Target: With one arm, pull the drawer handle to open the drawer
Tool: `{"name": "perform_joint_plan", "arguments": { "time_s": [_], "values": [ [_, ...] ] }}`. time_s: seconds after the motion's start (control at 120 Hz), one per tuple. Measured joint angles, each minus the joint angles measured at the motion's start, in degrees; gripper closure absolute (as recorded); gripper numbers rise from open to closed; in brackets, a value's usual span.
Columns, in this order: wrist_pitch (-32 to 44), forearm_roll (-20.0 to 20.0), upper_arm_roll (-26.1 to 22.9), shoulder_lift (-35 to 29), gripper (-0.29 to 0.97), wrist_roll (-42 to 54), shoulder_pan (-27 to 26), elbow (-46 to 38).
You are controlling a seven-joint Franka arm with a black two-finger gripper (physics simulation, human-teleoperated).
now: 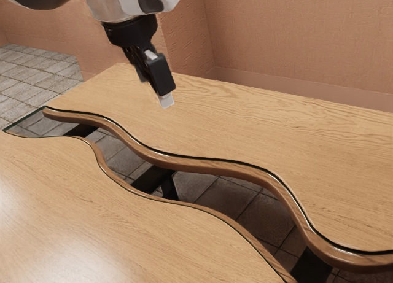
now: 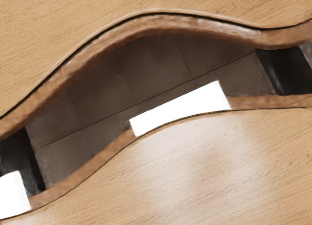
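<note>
Hand (image 1: 166, 102) is hanging above the far desk (image 1: 258, 135), beside the wavy gap (image 1: 202, 188); spread or together, I cannot tell. Where the drawer handle is sitting is unclear, so locating it is coming first.

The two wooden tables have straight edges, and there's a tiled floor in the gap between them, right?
Not quite. The edges are wavy, not straight. The exterior view shows the far table and the near table curving along the gap, with tiled floor between them.
</note>
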Motion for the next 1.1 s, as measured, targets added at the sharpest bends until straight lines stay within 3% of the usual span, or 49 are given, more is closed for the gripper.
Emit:
{"name": "perform_joint_plan", "arguments": {
  "time_s": [0.092,0.208,0.317,0.433,0.542,0.642,1.1],
  "values": [
    [2.0,4.1,2.8,-0.2,0.02,0.3,-9.4,-1.2],
    [7.8,5.9,3.6,-0.7,0.02,-3.4,-10.1,-1.3],
    [11.7,2.5,3.7,-0.2,0.02,-7.6,-5.9,-0.9],
    [17.4,-7.7,5.0,2.1,0.02,-12.5,-2.6,-1.4],
    [23.9,-12.1,4.7,4.3,0.02,-16.2,-6.0,-1.5],
    [28.1,-13.7,4.6,5.6,0.02,-19.2,-9.6,-1.6],
    [36.2,-15.0,4.7,8.3,0.02,-27.9,-16.5,-1.6]
  ]
}}
